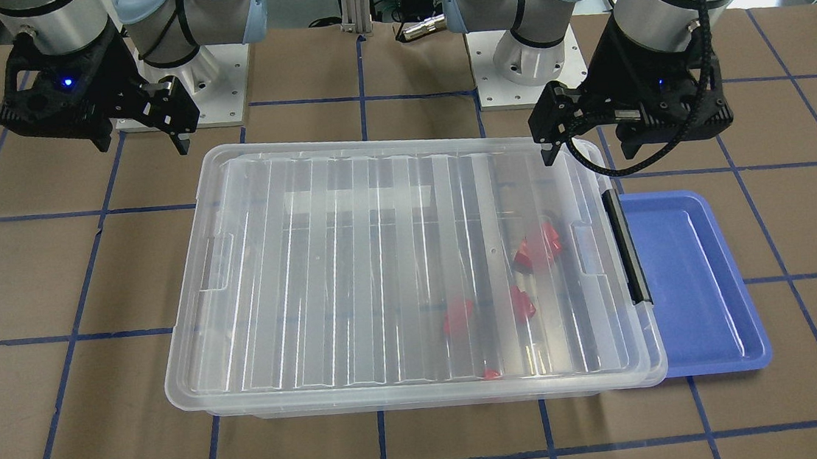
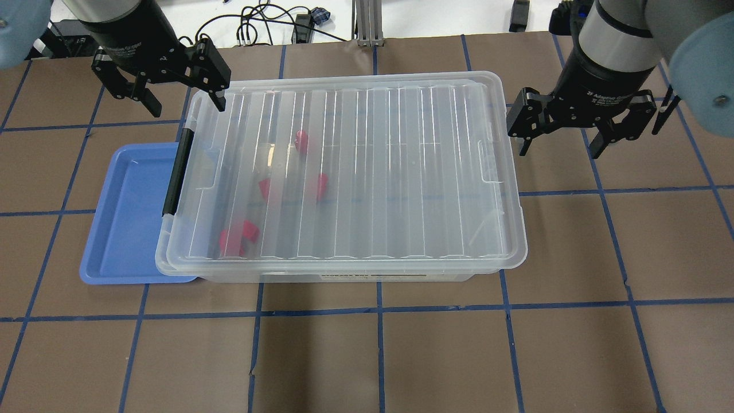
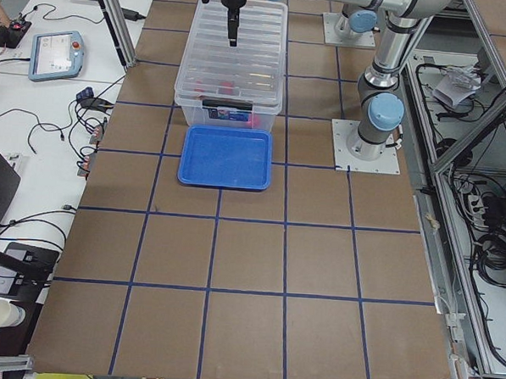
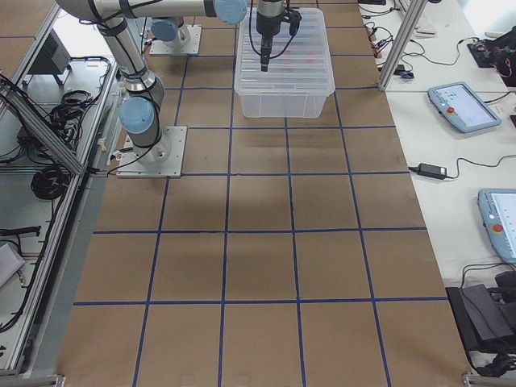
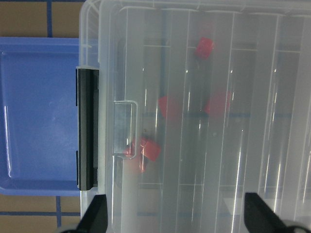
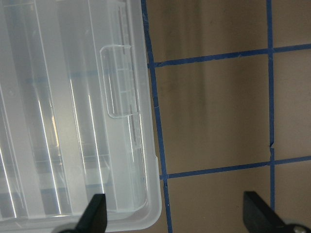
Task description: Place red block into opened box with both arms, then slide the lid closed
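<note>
In the overhead view, upper right, white lettering (image 2: pixel 609 95) on the black body of the right end effector (image 2: pixel 559 150) reads "2F Adaptive"; the word after it is too small to make out. Fainter print on the left end effector (image 2: pixel 188 109), upper left, is unreadable. So is the label strip (image 2: pixel 373 276) on the box (image 2: pixel 287 277).

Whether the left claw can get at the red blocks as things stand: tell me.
Probably not. The lid lies over the box, covering the red blocks, so the open left claw above its corner would meet plastic first.
</note>
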You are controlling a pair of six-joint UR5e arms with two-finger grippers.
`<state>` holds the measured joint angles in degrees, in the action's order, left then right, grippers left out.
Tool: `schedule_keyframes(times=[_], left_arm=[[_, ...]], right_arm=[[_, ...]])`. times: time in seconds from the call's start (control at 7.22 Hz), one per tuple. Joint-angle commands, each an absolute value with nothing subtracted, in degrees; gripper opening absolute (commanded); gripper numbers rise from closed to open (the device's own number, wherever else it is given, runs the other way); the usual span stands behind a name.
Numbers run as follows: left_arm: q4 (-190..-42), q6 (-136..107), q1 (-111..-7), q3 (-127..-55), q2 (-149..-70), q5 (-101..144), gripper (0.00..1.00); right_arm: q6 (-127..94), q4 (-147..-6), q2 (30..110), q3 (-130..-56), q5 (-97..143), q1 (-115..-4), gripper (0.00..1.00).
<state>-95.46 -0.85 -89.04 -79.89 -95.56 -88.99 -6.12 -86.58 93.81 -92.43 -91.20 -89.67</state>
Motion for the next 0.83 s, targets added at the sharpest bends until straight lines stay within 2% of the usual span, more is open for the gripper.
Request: schedule_keyframes(times=[0.0, 0.69], left_arm=[[-95.8, -0.88, -89.12, -79.72, -95.45, -89.56, 1.0], [-94.05, -0.26, -89.3, -79.63, -95.27, -89.39, 1.0]], right_arm=[[-6.24, -86.66, 94.13, -92.72, -91.58, -89.65, 1.0], [-6.15, -86.57, 94.57, -92.64, -91.32, -89.65, 1.0]])
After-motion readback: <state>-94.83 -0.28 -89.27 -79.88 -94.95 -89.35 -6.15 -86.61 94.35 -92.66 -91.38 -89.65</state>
